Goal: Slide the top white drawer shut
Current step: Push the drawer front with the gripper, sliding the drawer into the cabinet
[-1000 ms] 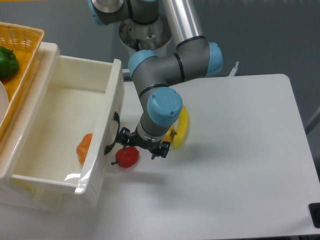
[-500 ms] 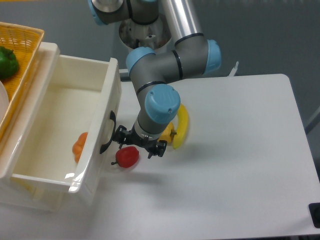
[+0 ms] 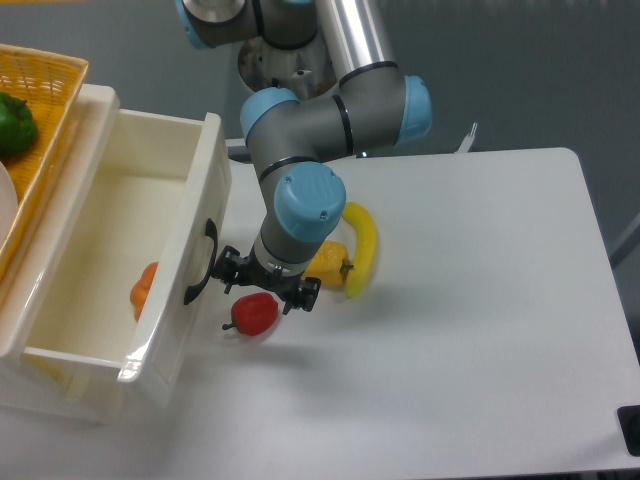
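Note:
The top white drawer (image 3: 110, 215) stands pulled out of the cabinet at the left, cream-white and glossy, with a black curved handle (image 3: 201, 262) on its front panel. An orange fruit (image 3: 143, 288) lies inside near the front. My gripper (image 3: 264, 287) points down just right of the drawer front, its left finger (image 3: 228, 272) close against the handle. The fingers stand spread apart with nothing between them. A red pepper (image 3: 255, 313) lies on the table right below the gripper. The lower drawer is hidden.
A yellow banana (image 3: 362, 248) and a yellow pepper (image 3: 327, 265) lie just right of the gripper. A wicker basket (image 3: 45, 85) with a green pepper (image 3: 15, 122) sits on top of the cabinet. The white table (image 3: 470, 330) stretches to the right.
The drawer front has slid left into the cabinet and the gripper has moved left with it. The red pepper, banana and yellow pepper have stayed put.

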You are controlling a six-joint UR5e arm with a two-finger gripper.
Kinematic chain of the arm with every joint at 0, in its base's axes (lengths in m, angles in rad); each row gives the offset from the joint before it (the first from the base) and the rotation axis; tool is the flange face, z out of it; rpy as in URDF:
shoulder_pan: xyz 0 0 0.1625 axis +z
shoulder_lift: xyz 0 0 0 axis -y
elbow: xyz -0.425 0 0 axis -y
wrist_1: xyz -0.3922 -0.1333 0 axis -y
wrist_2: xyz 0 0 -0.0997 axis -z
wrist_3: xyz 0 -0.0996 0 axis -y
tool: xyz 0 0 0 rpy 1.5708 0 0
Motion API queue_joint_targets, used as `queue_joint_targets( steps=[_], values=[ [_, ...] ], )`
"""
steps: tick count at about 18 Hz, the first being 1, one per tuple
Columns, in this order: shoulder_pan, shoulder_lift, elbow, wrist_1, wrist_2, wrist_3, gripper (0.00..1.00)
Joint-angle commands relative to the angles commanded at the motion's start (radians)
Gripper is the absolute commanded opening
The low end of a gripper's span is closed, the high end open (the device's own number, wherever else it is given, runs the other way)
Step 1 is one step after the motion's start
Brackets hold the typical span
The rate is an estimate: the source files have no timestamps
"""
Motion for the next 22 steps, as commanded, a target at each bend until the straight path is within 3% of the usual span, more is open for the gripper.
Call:
queue_joint_targets(
  steps=[22],
  values=[
    [-0.080,0.012,0.008,0.000,0.008,-0.043,1.00]
  ],
)
